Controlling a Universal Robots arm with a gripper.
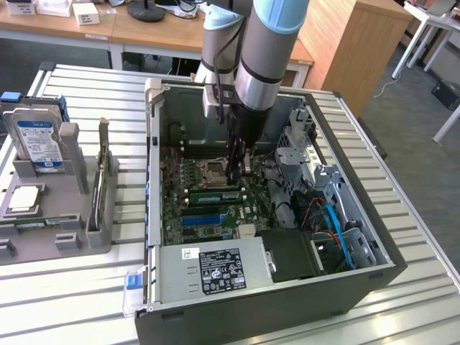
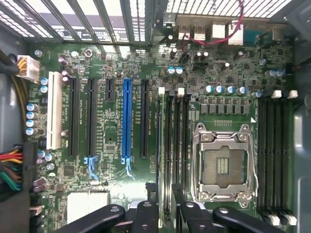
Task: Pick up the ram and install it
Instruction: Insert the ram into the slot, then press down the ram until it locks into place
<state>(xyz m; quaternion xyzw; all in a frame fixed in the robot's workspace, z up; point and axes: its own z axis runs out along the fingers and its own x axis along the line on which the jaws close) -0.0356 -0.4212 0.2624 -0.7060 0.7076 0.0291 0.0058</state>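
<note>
The ram [image 1: 212, 195] is a thin green stick standing edge-up in the black memory slot farthest from the processor socket, inside the open computer case [image 1: 151, 180]. In the wrist view the ram [image 2: 159, 145] is a narrow greenish line along that slot. My gripper [image 1: 236, 178] reaches straight down into the case, just above the end of the ram at the exterior view's right. Its black fingers [image 2: 151, 196] stand apart over the bank of slots, and nothing is gripped between them. The gripper [image 2: 165, 199] hides the near ends of the slots.
The empty processor socket [image 2: 221, 162] lies beside the slots, and a second slot bank [image 2: 274, 150] lies past it. A blue expansion slot [image 2: 126, 119] and wire bundles [image 2: 9, 167] are nearby. The power supply [image 1: 215, 269] and drive cage [image 1: 316, 180] crowd the case. A grey tray [image 1: 57, 244] holds a hard drive [image 1: 36, 140].
</note>
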